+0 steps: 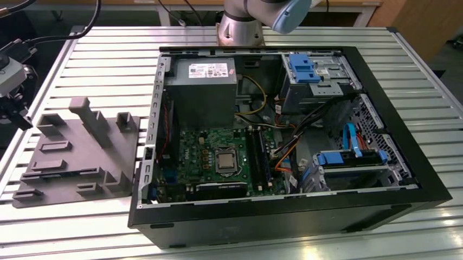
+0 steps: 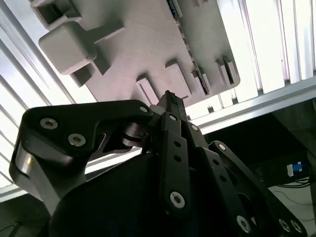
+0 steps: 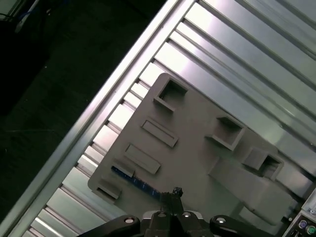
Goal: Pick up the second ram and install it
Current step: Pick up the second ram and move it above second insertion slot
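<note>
Slatted aluminium table (image 1: pixel 94 49) — grey moulded fixture tray (image 3: pixel 197 143) holds long dark flat second ram (image 3: pixel 136 182) near its edge. Black gripper (image 3: pixel 175 191) just beside, jaws together, empty. Likely light, stiff, fragile — pinch flat faces mid-length.

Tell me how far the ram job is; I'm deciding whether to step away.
Done: nothing yet; the second ram still lies in the grey tray. In hand: the hand hovers shut above that tray, close to it. Left: grasping it and seating it on the motherboard.
</note>
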`<state>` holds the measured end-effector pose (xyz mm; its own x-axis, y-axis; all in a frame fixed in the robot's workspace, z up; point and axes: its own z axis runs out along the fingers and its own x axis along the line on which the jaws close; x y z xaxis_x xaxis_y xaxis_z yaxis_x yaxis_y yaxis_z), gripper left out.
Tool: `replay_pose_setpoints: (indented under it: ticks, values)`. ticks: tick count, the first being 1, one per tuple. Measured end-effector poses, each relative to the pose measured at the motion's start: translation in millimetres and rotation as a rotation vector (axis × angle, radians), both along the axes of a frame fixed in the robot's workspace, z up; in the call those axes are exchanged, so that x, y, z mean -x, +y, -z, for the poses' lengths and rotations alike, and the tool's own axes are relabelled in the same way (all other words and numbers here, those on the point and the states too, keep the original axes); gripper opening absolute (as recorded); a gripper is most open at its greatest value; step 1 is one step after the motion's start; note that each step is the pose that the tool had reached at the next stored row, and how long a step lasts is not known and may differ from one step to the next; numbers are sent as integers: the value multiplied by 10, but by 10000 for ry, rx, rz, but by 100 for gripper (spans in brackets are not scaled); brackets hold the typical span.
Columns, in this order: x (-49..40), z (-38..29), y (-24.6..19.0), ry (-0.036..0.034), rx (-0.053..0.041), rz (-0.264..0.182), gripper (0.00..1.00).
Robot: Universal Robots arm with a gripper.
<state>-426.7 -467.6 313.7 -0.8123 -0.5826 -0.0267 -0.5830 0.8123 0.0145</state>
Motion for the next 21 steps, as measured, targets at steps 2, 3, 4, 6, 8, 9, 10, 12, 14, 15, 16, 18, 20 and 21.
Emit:
replay_pose_setpoints:
  ticks: [2, 3, 4, 6, 8, 9, 10, 12, 14, 15, 16, 18, 20, 21]
  values:
    - [0, 0, 0, 0, 0, -194, 11]
    - [0, 0, 0, 0, 0, -295, 11]
    - [0, 0, 0, 0, 0, -400, 11]
    - [0, 1, 0, 0, 0, -637, 11]
    - [0, 1, 0, 0, 0, -877, 11]
    - [0, 1, 0, 0, 0, -999, 11]
    - [0, 1, 0, 1, 0, -1123, 11]
    - [0, 2, 0, 1, 0, -1392, 11]
    - [0, 3, 0, 1, 1, -1657, 11]
    - [0, 3, 0, 1, 1, -1795, 11]
    - [0, 5, 0, 0, 0, -1934, 11]
    - [0, 6, 0, 0, 1, -2216, 11]
    - [0, 7, 0, 1, 0, -2508, 11]
    - [0, 7, 0, 1, 0, -2647, 11]
